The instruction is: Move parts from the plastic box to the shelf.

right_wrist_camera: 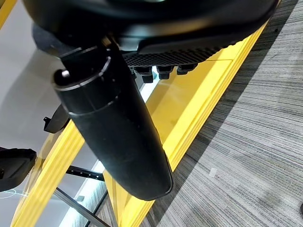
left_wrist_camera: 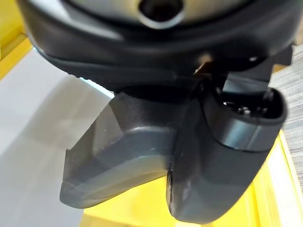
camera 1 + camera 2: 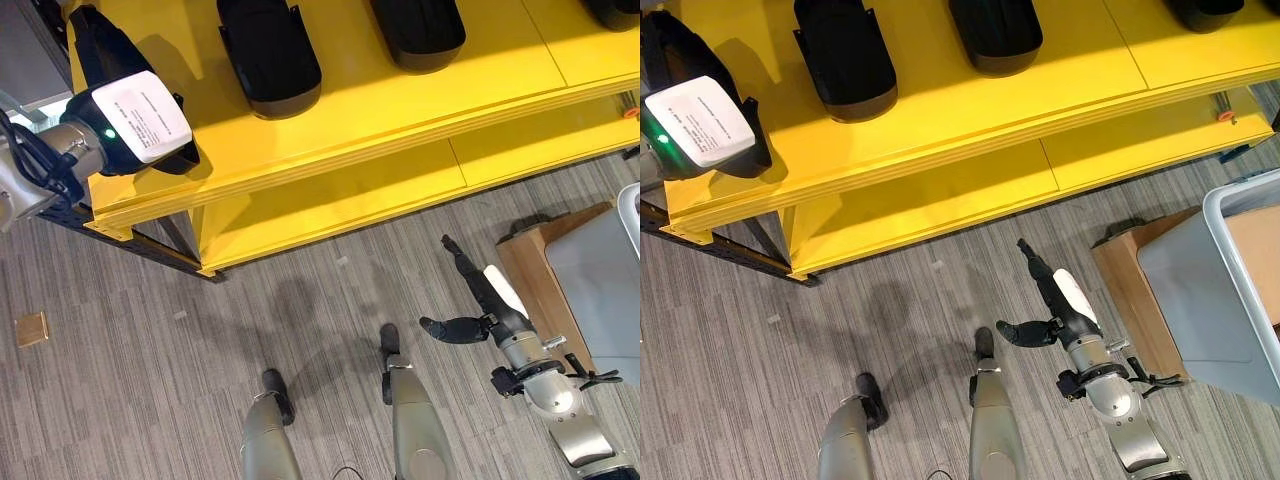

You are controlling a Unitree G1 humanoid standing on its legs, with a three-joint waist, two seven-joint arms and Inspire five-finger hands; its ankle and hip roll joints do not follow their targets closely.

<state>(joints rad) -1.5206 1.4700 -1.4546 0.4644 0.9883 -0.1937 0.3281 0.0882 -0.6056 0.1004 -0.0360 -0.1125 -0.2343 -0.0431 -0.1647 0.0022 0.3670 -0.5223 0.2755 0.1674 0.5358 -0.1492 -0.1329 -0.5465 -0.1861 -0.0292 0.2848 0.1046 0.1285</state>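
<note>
A black part [image 3: 100,40] lies at the left end of the yellow shelf's [image 3: 400,110] top board. My left hand [image 3: 140,118], with its white cover up, rests over that part. In the left wrist view its thumb [image 2: 222,161] presses against the dark part [image 2: 118,156]. My right hand [image 3: 490,295] hangs low over the carpet in front of the shelf, open, with straight fingers and nothing in it. The grey plastic box [image 3: 1200,290] stands at the right, just beyond the right hand.
Three more black parts [image 3: 270,50] [image 3: 420,30] [image 3: 615,10] lie along the top board. A lower yellow board [image 3: 350,200] runs beneath it. A brown cardboard box [image 3: 530,270] sits under the grey box. A small tan square [image 3: 32,328] lies on the carpet at the left.
</note>
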